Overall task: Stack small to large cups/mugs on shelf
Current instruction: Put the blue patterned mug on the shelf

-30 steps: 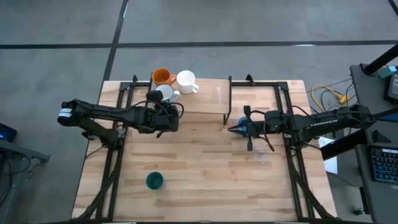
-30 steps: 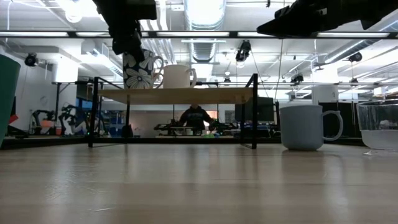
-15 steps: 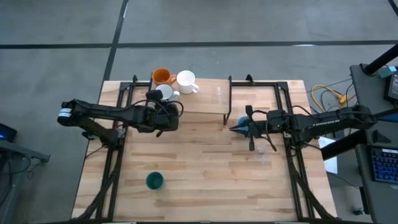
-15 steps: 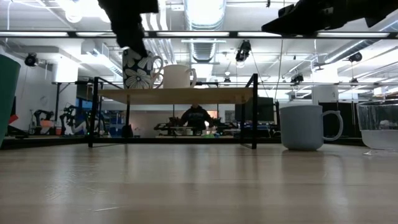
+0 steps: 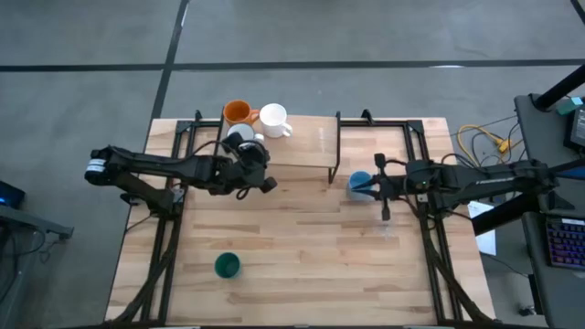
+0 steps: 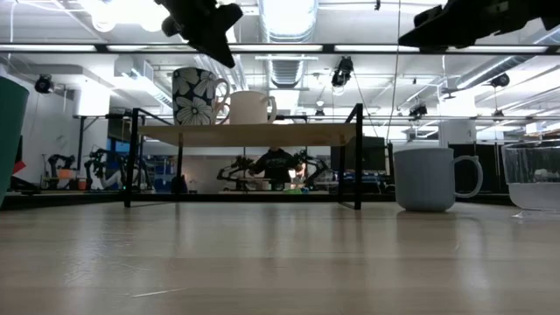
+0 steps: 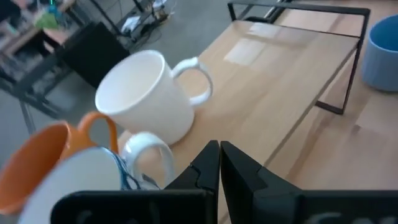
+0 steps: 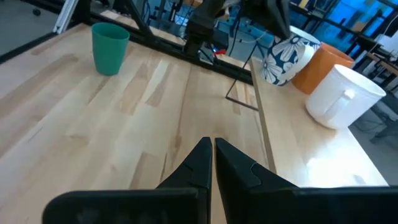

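Note:
On the shelf (image 5: 302, 142) stand an orange mug (image 5: 238, 111), a plain white mug (image 5: 272, 119) and a white mug with dark flower markings (image 5: 242, 137), each on its base at the shelf's left end. My left gripper (image 5: 270, 183) is shut and empty, above the table just off the shelf's near edge, right of the marked mug (image 6: 194, 96). My right gripper (image 5: 375, 185) is shut and empty, high above the light blue mug (image 5: 358, 183), which stands on the table right of the shelf. A clear glass (image 6: 534, 179) stands near it. A dark green cup (image 5: 227, 266) stands near the front.
The shelf's black legs (image 5: 335, 151) stand between the two grippers. The shelf's right half (image 7: 280, 68) is bare wood. Black frame rails (image 5: 164, 238) run along the table's left and right sides. A person sits in the room beyond the table (image 6: 276, 164).
My left gripper has risen from above the marked mug and gone toward the table's right and near edge; the mug stays upright on the shelf. My right gripper has drawn back toward the table's right edge, uncovering the light blue mug.

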